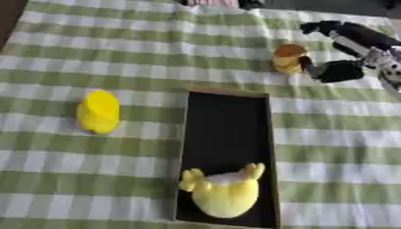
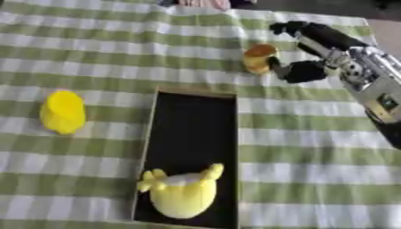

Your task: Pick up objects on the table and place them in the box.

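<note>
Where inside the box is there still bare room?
The box is bare from its far edge down to the yellow plush toy, which crowds the near end. The right hand is beside the orange-topped object, outside the box.

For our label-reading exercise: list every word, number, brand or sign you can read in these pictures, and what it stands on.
None: no readable text on the box, yellow plush toy, yellow object, small orange-brown object, right robot hand or checked cloth.

A green-and-white checked cloth (image 1: 94, 53) covers the whole table. At its far edge lies something pinkish (image 2: 205, 3), too blurred to identify.
</note>
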